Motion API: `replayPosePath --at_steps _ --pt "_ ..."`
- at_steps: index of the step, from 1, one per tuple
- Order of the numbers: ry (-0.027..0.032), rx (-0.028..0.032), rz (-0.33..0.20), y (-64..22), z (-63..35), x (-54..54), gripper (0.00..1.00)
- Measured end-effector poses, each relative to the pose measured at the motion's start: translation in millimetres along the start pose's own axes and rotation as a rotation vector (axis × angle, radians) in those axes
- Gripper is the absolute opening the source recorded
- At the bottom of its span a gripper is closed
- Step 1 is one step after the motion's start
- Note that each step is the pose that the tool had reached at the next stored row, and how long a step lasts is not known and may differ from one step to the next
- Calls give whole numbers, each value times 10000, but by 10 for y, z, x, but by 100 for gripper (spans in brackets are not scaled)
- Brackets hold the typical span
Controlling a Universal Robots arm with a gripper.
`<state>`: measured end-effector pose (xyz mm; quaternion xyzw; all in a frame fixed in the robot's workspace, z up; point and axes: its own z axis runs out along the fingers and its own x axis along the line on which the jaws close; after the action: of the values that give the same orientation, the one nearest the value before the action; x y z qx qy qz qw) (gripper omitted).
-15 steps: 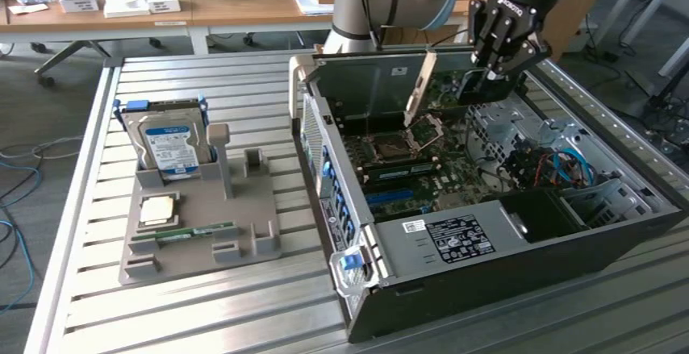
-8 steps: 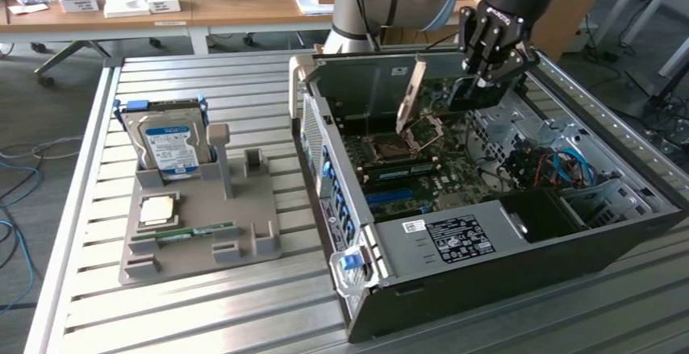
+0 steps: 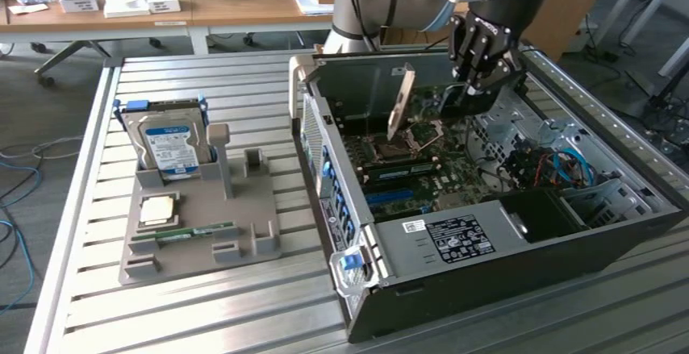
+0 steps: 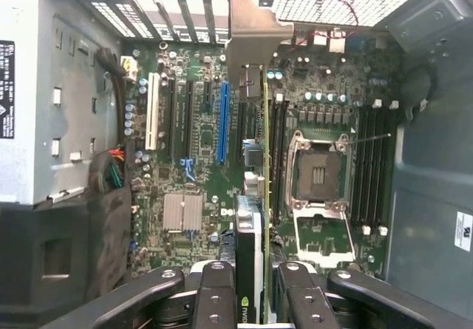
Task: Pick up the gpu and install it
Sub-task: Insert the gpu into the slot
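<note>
Wrist view: thin, edge-on gpu (image 4: 250, 229) with flat silvery bracket is clamped between partly closed black gripper (image 4: 256, 288) jaws.

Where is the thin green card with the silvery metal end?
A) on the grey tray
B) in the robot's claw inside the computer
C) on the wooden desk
B: the black claw holds the thin green card edge-on above the green motherboard in the open computer case.
</note>
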<state>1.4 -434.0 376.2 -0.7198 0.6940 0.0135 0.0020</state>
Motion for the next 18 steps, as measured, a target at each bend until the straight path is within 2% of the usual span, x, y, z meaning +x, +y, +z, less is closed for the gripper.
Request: replayPosePath --at_steps 4,12,18 --pt "0 20 2 32 56 0 27" --pt "0 21 14 34 63 0 27" --pt "-3 26 250 34 74 0 27"
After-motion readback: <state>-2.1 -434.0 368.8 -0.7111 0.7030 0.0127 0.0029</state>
